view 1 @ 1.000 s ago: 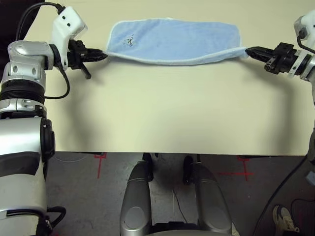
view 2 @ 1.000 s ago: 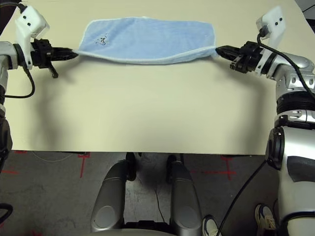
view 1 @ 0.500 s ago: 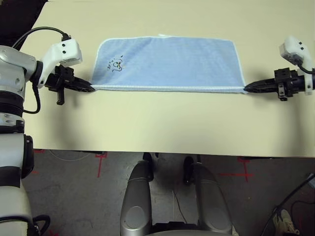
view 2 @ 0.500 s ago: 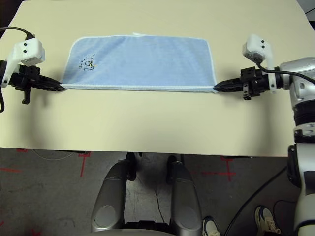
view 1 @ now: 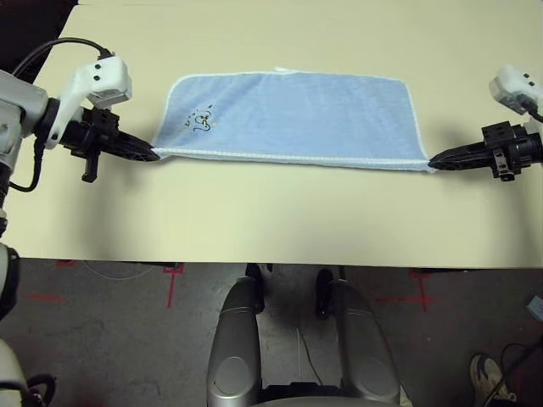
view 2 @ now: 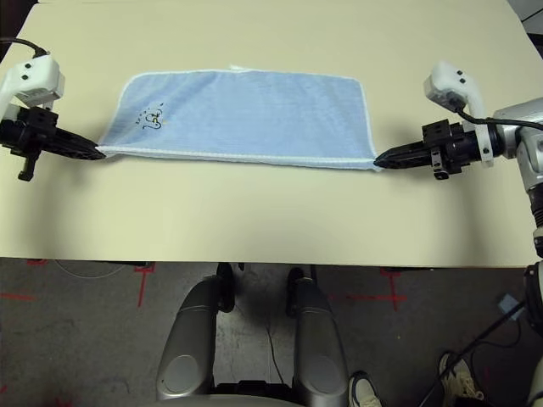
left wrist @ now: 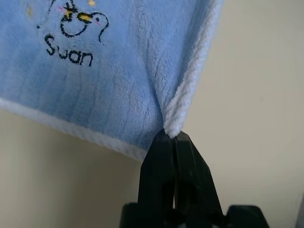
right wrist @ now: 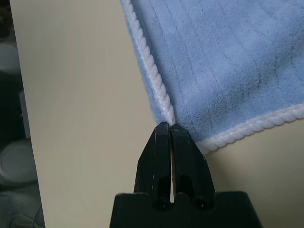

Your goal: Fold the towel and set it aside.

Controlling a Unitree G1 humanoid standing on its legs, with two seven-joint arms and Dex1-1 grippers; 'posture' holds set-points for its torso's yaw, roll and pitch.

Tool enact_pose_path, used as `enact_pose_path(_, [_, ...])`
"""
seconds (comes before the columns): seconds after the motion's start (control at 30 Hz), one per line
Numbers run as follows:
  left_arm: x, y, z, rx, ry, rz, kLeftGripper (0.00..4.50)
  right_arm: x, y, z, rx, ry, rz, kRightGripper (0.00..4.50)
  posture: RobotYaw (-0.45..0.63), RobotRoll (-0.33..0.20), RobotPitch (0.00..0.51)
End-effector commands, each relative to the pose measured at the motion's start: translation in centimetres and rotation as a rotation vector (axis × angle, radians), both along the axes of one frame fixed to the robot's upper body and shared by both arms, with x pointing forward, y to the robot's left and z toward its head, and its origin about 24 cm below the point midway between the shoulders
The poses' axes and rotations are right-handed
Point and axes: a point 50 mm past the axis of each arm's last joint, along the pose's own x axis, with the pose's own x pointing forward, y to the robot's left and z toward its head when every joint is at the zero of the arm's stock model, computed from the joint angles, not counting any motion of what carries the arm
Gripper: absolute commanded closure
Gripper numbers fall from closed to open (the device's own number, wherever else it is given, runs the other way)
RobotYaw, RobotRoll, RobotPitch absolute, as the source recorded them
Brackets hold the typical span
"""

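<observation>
Stretched flat across the far half of the table [view 1: 271, 220], towel [view 1: 297, 114] pinched at its near corners by left gripper [view 1: 149, 155] and right gripper [view 1: 434, 161], both clamped tight; best lifted evenly, kept taut for a square fold.

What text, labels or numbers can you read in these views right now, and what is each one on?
"Swan": dark stitched lettering under the small embroidered figure on the towel, read in the left wrist view.
A smaller line of stitching above the figure, seen in the head views: too small to read.
The small white tag at the towel's far edge: no readable print.
</observation>
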Motion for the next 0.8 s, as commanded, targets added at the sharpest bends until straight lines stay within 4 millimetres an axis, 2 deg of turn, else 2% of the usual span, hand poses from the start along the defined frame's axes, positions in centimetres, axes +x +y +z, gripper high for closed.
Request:
enact_pose_path(0.03, [-0.8, 0.8, -0.3, 0.018, 0.045, 0.016, 4.43, -0.7, -0.7, -0.4, -0.042, 0.023, 0.002, 4.50, 0.05, 0.000, 0.333])
enact_pose_path(0.33, [-1.4, 1.9, -1.0, 0.073, 0.077, 0.005, 4.43, -1.3, -1.0, 0.3, -0.040, 0.041, 0.003, 4.50, 0.04, 0.000, 0.333])
enact_pose_path(0.47, [-1.4, 2.1, -1.0, 0.067, 0.071, 0.005, 4.43, -0.7, -1.4, 0.8, -0.027, 0.002, -0.014, 4.50, 0.04, 0.000, 0.332])
enact_pose_path(0.67, [0.0, 2.0, -0.1, 0.016, 0.004, 0.028, 4.43, 0.4, -1.9, 1.3, 0.023, -0.050, -0.052, 4.50, 0.04, 0.000, 0.333])
enact_pose_path(0.8, [1.1, 1.7, 0.3, -0.081, -0.025, 0.067, 4.43, 1.0, -1.8, 1.8, 0.135, -0.065, -0.086, 4.50, 0.05, 0.000, 0.330])
